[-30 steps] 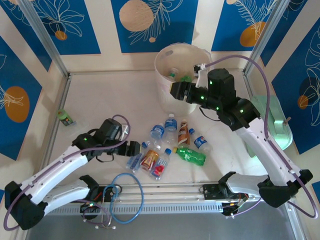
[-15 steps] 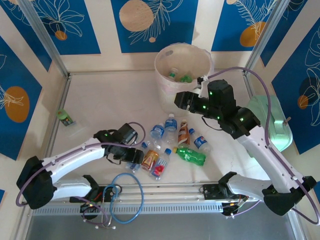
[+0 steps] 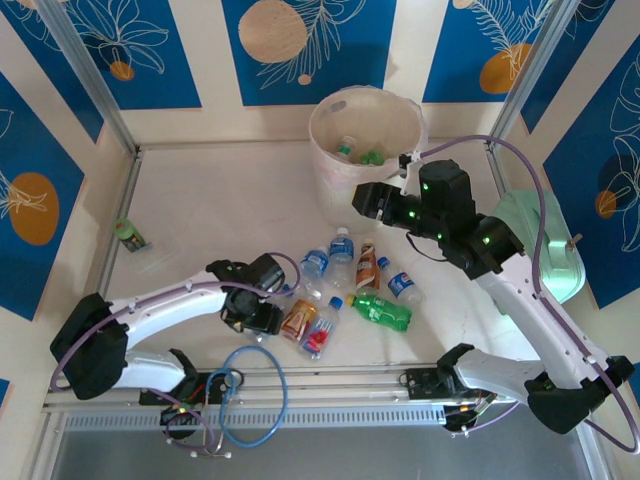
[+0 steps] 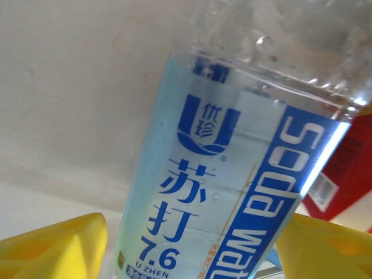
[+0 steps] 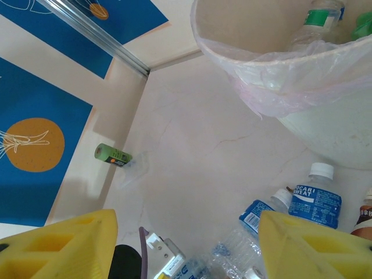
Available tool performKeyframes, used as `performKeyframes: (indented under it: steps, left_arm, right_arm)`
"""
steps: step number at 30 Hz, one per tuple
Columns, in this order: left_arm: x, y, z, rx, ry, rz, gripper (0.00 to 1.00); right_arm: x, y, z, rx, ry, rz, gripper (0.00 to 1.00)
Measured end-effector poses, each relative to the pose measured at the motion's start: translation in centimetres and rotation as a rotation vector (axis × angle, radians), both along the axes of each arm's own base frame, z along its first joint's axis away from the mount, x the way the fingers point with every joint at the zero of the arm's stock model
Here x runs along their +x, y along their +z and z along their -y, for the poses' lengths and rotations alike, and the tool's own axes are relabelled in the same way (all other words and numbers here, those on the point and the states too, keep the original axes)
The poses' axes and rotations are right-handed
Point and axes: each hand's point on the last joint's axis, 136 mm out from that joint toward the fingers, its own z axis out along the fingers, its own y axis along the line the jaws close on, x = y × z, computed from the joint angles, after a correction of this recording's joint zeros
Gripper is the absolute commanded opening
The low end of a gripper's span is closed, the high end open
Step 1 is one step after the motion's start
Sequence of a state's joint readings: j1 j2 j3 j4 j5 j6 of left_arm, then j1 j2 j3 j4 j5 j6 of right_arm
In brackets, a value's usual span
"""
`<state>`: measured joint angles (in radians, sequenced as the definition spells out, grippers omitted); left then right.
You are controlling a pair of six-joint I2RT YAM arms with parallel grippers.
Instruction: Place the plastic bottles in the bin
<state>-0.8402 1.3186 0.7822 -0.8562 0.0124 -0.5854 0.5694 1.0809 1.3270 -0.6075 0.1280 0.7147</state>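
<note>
A clear bottle with a blue "Soda Water" label (image 4: 232,174) lies between the yellow fingers (image 4: 52,244) of my left gripper (image 4: 195,250). The right finger sits at its edge and a thin gap shows at the left finger. In the top view that gripper (image 3: 265,315) rests low over the left end of the bottle cluster. Several more bottles lie there, among them a blue-labelled one (image 3: 315,263), a green one (image 3: 382,312) and a red-labelled one (image 3: 320,335). The bin (image 3: 335,180) holds bottles (image 5: 317,17). My right gripper (image 3: 365,198) hangs open and empty by the bin's front wall.
A small green can (image 3: 130,235) lies by the left wall. A mint-green box (image 3: 545,250) stands at the right edge under the right arm. A blue cable loop (image 3: 250,395) lies at the near rail. Bare tabletop stretches left of the bin.
My left arm has moved down onto the blue soda bottle, and its fingers have narrowed around it. The right gripper has drawn back a little from the bin's rim.
</note>
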Motion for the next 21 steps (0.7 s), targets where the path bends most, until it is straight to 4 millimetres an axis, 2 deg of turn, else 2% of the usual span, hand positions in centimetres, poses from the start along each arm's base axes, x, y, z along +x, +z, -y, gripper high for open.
performKeyframes:
  steps: [9,14,21]
  left_arm:
    - [0.3,-0.4,-0.4,0.034,0.004,0.009,0.71]
    - [0.7,-1.5,0.0,0.047,0.003,-0.003,0.71]
    - [1.4,-1.4,0.5,0.036,0.006,0.018,0.58]
  right_arm:
    - [0.0,0.0,0.0,0.002,-0.002,-0.003,0.66]
    - [0.0,-0.1,0.0,0.003,-0.004,-0.008,0.66]
    - [-0.1,-0.4,0.1,-0.003,-0.004,-0.018,0.66]
